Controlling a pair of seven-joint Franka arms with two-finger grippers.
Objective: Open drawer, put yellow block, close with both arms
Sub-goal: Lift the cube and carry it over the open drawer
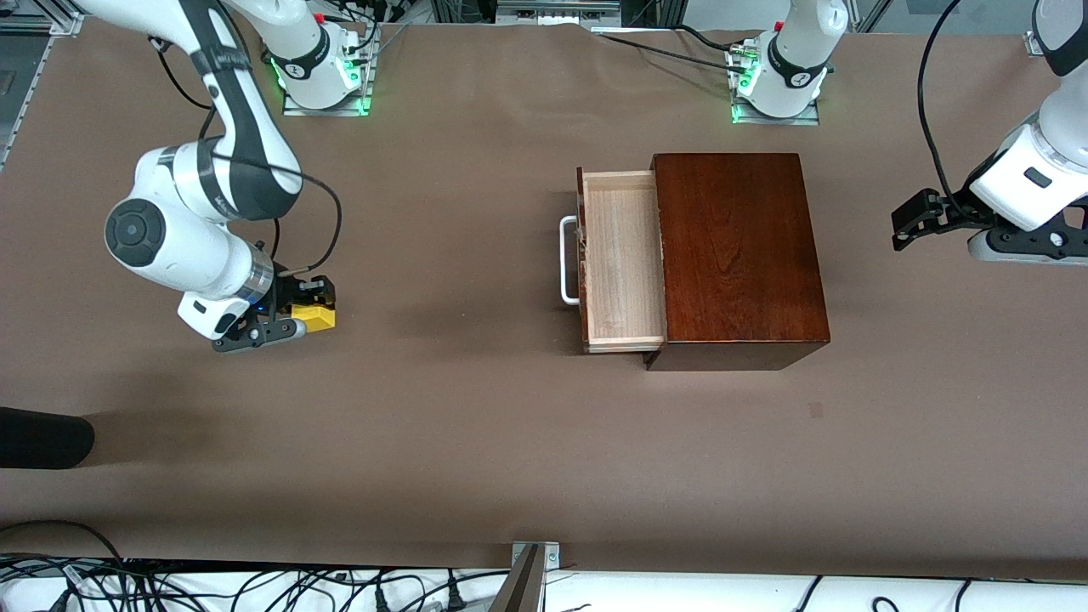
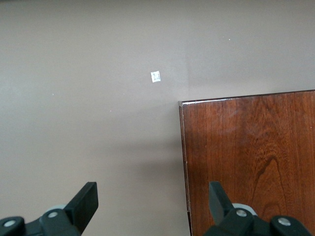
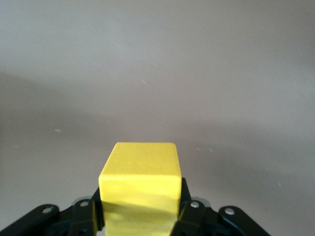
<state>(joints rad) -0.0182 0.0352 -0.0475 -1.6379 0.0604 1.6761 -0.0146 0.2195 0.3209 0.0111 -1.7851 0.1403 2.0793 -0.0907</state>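
Observation:
The yellow block (image 1: 316, 318) is held well above the table toward the right arm's end, with my right gripper (image 1: 308, 311) shut on it. In the right wrist view the yellow block (image 3: 140, 179) fills the space between the black fingers (image 3: 189, 212). The drawer (image 1: 625, 255) stands pulled out of the mahogany box (image 1: 735, 255), its pale tray empty and its white handle (image 1: 568, 259) pointing toward the right arm's end. My left gripper (image 1: 908, 228) hangs open over the table beside the box, toward the left arm's end. The left wrist view shows the left gripper (image 2: 152, 196) holding nothing, near a corner of the box (image 2: 251, 157).
A black object (image 1: 42, 438) juts in over the table edge at the right arm's end. A metal bracket (image 1: 531, 569) and cables (image 1: 255, 586) run along the table edge nearest the front camera. A small white tag (image 2: 156, 76) lies on the cloth near the box.

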